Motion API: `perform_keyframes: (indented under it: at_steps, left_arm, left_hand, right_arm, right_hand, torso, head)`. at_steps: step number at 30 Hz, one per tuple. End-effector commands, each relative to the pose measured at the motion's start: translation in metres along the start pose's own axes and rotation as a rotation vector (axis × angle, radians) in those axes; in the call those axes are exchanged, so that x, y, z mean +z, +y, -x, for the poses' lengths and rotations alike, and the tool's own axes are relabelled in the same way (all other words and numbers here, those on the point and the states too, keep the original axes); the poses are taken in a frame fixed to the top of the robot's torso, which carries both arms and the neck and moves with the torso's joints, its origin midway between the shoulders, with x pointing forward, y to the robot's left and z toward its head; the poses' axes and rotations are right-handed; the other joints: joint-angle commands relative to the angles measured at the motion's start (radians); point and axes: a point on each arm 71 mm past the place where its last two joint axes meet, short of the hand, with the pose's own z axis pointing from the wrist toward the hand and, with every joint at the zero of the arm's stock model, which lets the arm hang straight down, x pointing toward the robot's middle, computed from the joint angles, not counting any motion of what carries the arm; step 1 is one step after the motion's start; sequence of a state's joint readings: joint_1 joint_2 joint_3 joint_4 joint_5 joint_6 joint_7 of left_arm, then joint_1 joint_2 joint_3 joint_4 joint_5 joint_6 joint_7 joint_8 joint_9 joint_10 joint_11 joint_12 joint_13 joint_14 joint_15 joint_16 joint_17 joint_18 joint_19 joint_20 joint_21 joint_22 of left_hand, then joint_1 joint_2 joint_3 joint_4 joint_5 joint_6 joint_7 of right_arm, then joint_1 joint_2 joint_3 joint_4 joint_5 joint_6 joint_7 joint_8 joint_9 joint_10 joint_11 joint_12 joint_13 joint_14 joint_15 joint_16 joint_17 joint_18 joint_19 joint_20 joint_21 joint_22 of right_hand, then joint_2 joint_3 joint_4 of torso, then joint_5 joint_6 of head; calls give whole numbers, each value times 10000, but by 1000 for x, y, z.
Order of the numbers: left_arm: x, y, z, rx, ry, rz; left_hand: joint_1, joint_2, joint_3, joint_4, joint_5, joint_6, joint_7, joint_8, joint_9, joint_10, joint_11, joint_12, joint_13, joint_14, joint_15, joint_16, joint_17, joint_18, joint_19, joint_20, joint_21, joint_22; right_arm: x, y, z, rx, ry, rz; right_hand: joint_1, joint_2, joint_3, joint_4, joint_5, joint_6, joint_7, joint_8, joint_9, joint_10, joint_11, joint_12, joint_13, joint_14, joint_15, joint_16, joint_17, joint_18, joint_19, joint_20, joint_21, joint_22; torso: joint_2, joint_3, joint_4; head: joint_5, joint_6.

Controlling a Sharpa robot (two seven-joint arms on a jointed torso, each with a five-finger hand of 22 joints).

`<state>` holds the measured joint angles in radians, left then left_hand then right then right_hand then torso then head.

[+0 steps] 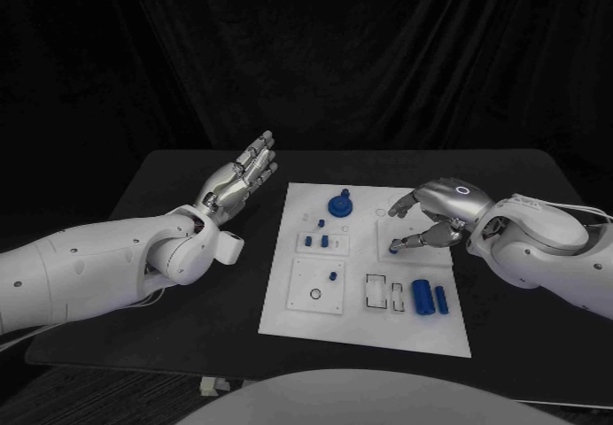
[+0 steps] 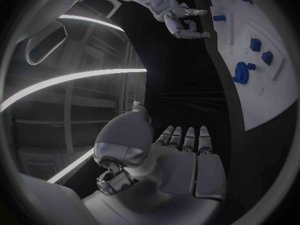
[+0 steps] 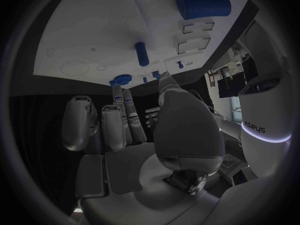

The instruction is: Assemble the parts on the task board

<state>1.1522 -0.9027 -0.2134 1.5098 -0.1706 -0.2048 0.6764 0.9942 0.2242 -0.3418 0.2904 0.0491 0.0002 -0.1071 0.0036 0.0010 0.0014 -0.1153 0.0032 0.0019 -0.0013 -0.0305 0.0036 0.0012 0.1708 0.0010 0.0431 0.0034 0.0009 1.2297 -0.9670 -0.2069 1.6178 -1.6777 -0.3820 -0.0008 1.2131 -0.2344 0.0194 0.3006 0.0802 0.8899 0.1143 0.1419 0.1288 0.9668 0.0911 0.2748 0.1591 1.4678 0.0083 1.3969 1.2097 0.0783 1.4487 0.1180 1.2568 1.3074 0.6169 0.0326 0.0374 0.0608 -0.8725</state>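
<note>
With the left robot hand (image 1: 243,175) open and raised beside the task board (image 1: 370,319), and the right robot hand (image 1: 432,217) empty, fingers lowered onto the board's right section, its fingertips risk knocking the small blue peg beside them out of place.

A black bench (image 1: 511,292) carries the white task board (image 1: 370,323), which lies flat near its middle with bare dark surface on every side.
</note>
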Motion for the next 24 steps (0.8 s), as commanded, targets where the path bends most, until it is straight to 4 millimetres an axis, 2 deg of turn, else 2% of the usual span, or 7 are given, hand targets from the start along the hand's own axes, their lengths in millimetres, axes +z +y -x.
perform_keyframes:
  at_steps: [1, 5, 6, 7, 11, 16, 24]
  left_arm:
    - [0, -9, -1, 110, -86, -1139]
    - [0, -8, -1, 74, -45, -1052]
    - [0, -8, -1, 64, -41, -1064]
    - [0, -8, -1, 35, -41, -1079]
    - [1, -8, -1, -81, -31, -1108]
    - [2, -7, 0, -162, 3, -1120]
    - [3, -6, 0, -248, 83, -1070]
  left_hand:
    - [9, 105, -119, 3, -32, -2, 77, -36, -10, -14, 83, -32, -19, 13, -208, -36, -12, 35, -10, 111, -34, -9]
    - [72, 148, -206, -6, -30, -2, -30, -36, -10, -14, 72, -32, -19, 13, -184, -36, -12, 32, -10, 123, -34, -9]
    - [142, 205, -240, -8, -31, -2, -483, -36, -10, -14, 140, -32, -19, 13, -118, -36, -12, -9, -10, 137, -34, -9]
    - [213, 246, -268, -14, -30, -2, -687, -36, -10, -14, 173, -32, -19, 13, -78, -36, -12, -43, -10, 141, -34, -9]
    - [466, 330, -304, -20, -27, -2, -1100, -36, -10, -14, 250, -32, -19, 13, -10, -36, -12, -133, -10, 121, -34, -9]
    - [766, 412, -215, -54, -3, -2, -1269, -36, -10, -14, 320, -32, -19, 13, 94, -36, -12, -200, -10, 152, -34, -9]
    - [1348, 358, 91, -14, 665, -2, -1140, -36, -10, -14, 513, -32, -19, 13, 264, -36, -12, -304, -10, 226, -34, -9]
  right_arm:
    - [0, 0, -4, 30, 186, -41]
    - [0, 0, -5, 46, 259, -47]
    - [0, 0, -6, 48, 289, -48]
    - [0, 0, -6, 50, 326, -48]
    - [0, 1, -8, 55, 455, -48]
    - [2, 2, -10, 55, 623, -36]
    - [4, 4, -13, 80, 823, 60]
  right_hand:
    - [53, -40, -48, -20, -66, 2, 104, -45, -15, -54, 58, -67, -19, -10, 76, -52, -30, -94, -59, 14, -68, 1723]
    - [431, 150, 149, -34, 421, -7, 168, -106, -33, -92, 79, -115, -45, -54, 94, -94, -98, -77, -108, 37, -156, 1700]
    - [499, 186, 182, -37, 541, -11, 167, -118, -37, -95, 79, -121, -49, -58, 93, -96, -103, -75, -111, 39, -160, 1700]
    - [793, 335, 336, -55, 1012, -11, 137, -144, -44, -106, 73, -136, -57, -78, 79, -116, -139, -66, -132, 31, -200, 1690]
    - [1176, 481, 486, -76, 1700, 35, 113, -165, -43, -160, 70, -153, -68, -124, 43, -163, -221, -44, -187, 6, -311, 1661]
    - [1489, 580, 591, -106, 2075, 162, 85, -131, -13, -150, 54, -114, -58, -141, 17, -175, -244, -36, -208, -18, -359, 1650]
    - [1827, 661, 694, -134, 2605, 426, 23, 25, 78, 77, -18, 90, 20, -162, -21, -200, -292, -31, -221, -54, -390, 1644]
  torso:
    - [4, 0, -4]
    - [-1, 2, -9]
    - [-4, 2, -10]
    - [-6, 3, -10]
    - [-9, 5, -8]
    - [1, 3, -7]
    - [4, 1, 2]
  head:
    - [-10, -2]
    - [-40, -2]
    - [-55, -2]
    - [-70, -2]
    - [-77, -2]
    - [-69, -2]
    - [-108, -2]
